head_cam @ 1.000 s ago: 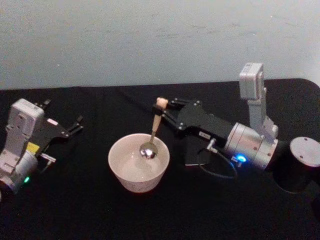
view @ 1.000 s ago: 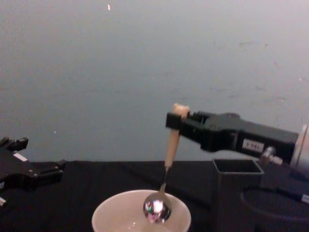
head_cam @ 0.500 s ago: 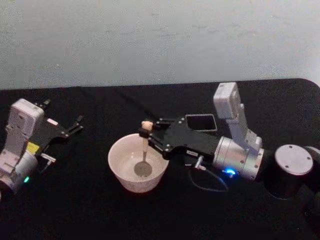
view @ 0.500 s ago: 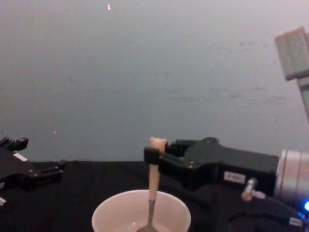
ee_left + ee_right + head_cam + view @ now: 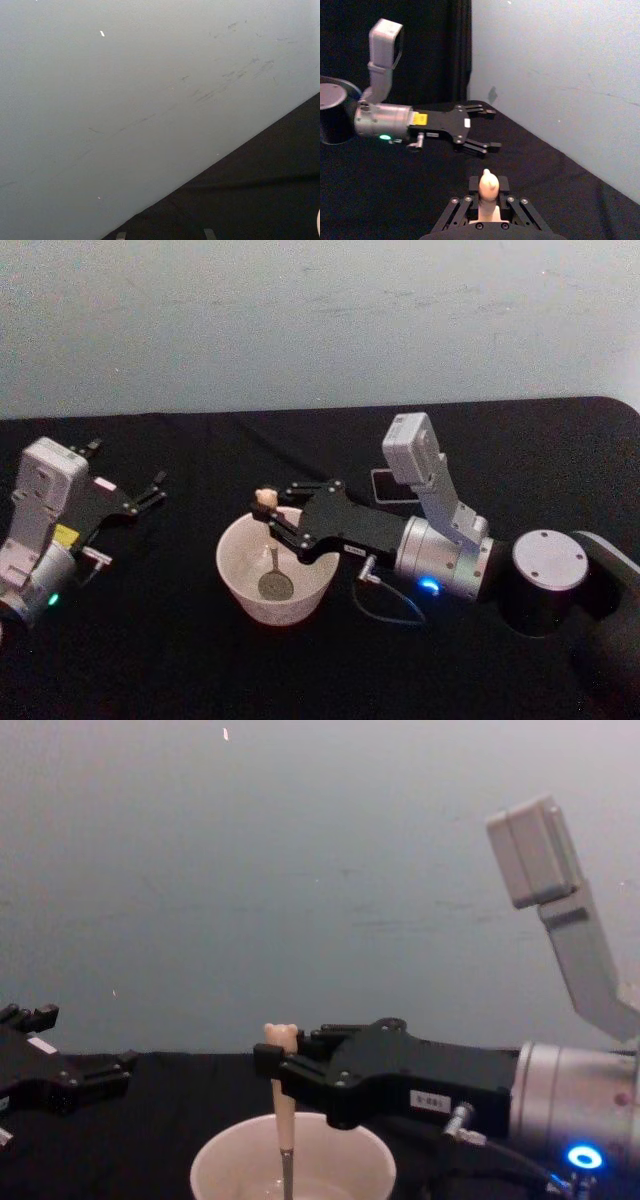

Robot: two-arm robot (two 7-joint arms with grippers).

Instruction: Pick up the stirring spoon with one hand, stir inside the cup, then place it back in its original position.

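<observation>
Right gripper [image 5: 273, 522], frame centre, jaws closed on your cream-handled metal stirring spoon [image 5: 274, 585], bowl down in wide cream-white cup [image 5: 232, 558]; left gripper [image 5: 128, 465] idle far left, jaws apart.

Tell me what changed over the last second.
The right pincer, shut on the stirring spoon, moved toward the robot's left and down, lowering the spoon's bowl from about rim height to near the bottom of the cup. The cup and the open left pincer, parked at left, stayed put.
</observation>
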